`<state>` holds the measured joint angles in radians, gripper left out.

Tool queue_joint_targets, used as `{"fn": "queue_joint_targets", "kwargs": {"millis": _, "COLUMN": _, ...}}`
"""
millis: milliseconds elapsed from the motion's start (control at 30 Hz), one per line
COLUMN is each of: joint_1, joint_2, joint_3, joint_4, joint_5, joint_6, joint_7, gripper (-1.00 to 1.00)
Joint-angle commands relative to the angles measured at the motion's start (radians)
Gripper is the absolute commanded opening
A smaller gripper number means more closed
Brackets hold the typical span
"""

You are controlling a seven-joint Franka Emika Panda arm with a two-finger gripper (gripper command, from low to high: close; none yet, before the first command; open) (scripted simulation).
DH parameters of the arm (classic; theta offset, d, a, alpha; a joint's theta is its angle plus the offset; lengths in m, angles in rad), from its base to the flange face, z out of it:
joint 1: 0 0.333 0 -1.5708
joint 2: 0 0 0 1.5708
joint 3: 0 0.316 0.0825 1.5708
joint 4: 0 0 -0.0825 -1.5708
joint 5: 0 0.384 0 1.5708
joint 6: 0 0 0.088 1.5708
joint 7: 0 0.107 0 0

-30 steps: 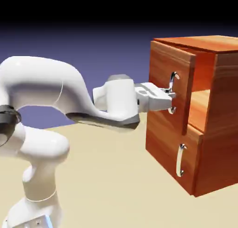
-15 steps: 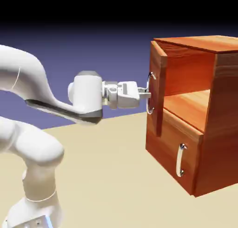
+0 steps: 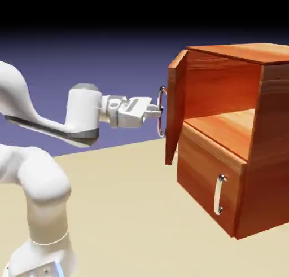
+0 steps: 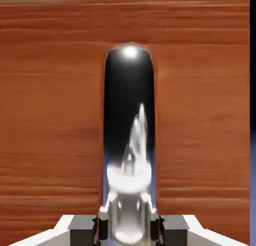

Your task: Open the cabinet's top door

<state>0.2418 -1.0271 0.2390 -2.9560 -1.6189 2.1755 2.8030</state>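
Note:
The reddish-brown cabinet [image 3: 259, 140] stands at the exterior view's right. Its top door [image 3: 174, 109] is swung partly out to the left, baring the upper compartment and its wooden shelf. My gripper [image 3: 157, 111] is shut on the top door's silver handle [image 3: 162, 112]. In the hand view that handle [image 4: 129, 140] runs up the middle as a dark shiny bar, gripped between my grey fingertips [image 4: 102, 225] at the bottom edge, with the door's wood grain [image 4: 50, 114] filling the picture behind it.
The lower panel [image 3: 203, 185] stays flush with its own curved silver handle [image 3: 219, 194]. The tan table [image 3: 130, 214] spreads in front of the cabinet, and the white arm comes in from the left.
The top door has swung from slightly ajar to partly open. My gripper, holding the handle, has drawn back to the left with it, and the arm has folded back.

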Motion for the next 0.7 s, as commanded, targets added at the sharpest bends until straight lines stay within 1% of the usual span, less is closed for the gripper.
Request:
{"fn": "queue_joint_targets", "kwargs": {"millis": 0, "joint_1": 0.01, "joint_2": -0.001, "joint_3": 0.029, "joint_4": 0.001, "joint_5": 0.045, "joint_6": -0.031, "joint_7": -0.011, "gripper": -1.0}}
{"fn": "queue_joint_targets", "kwargs": {"millis": 167, "joint_1": 0.054, "joint_2": 0.027, "joint_3": 0.185, "joint_4": 0.035, "joint_5": 0.263, "joint_6": -0.2, "joint_7": -0.045, "gripper": -1.0}}
{"fn": "queue_joint_targets", "kwargs": {"millis": 333, "joint_1": 0.058, "joint_2": 0.117, "joint_3": 0.365, "joint_4": 0.129, "joint_5": 0.469, "joint_6": -0.402, "joint_7": -0.046, "gripper": -1.0}}
{"fn": "queue_joint_targets", "kwargs": {"millis": 500, "joint_1": -0.006, "joint_2": 0.246, "joint_3": 0.546, "joint_4": 0.276, "joint_5": 0.628, "joint_6": -0.608, "joint_7": -0.02, "gripper": -1.0}}
{"fn": "queue_joint_targets", "kwargs": {"millis": 667, "joint_1": -0.129, "joint_2": 0.381, "joint_3": 0.727, "joint_4": 0.447, "joint_5": 0.733, "joint_6": -0.805, "joint_7": 0.021, "gripper": -1.0}}
